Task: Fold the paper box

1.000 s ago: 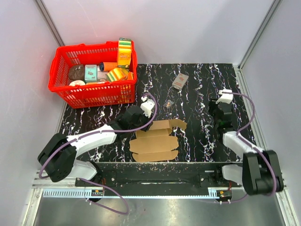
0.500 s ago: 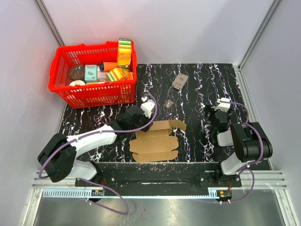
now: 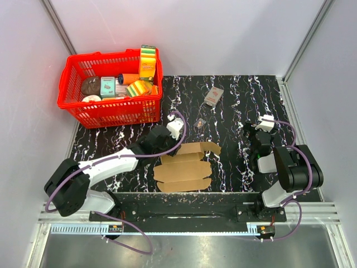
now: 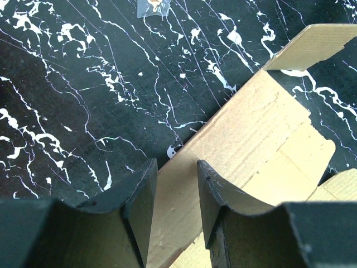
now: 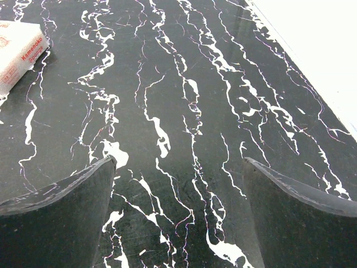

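Paper box [image 3: 186,166], lower centre, lying mostly flat. Left gripper [image 4: 177,166] straddles its upper-left edge, jaws narrowed; whether they pinch it cannot be told. Right gripper [image 5: 178,162], at right, spread wide, holds nothing. Risk: the unbraced sheet slides or creases off its score.

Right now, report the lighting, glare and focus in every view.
Top external: soft, even light with only faint shadows, and the paper box is sharp. Left wrist: the box is crisp and well lit, while the left gripper is dark and shows little detail. Right wrist: the marbled table is sharp, the white area at top right is blown out, and the right gripper is in shadow.
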Robot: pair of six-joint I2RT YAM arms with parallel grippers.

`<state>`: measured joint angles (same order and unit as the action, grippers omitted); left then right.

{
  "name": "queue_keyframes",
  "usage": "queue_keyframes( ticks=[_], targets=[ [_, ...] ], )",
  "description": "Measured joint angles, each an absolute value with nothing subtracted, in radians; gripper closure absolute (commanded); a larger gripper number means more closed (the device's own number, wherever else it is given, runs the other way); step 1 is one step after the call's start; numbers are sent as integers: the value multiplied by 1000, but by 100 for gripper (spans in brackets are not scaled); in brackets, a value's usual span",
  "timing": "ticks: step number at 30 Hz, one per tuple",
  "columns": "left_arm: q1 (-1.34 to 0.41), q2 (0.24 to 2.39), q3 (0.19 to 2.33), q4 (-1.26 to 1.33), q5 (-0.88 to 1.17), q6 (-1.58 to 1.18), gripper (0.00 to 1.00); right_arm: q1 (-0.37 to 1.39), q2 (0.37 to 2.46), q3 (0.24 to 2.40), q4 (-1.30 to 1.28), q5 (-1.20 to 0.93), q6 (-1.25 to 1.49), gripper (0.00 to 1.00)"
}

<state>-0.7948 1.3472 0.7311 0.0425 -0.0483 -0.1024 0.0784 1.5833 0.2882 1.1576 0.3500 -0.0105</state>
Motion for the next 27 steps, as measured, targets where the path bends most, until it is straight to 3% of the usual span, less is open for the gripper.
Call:
queue_keyframes(
  ticks=[27],
  targets=[
    [-828,1328,738,1,-80,-104,61,78,1583,288,1159,350,-10,0]
  ],
)
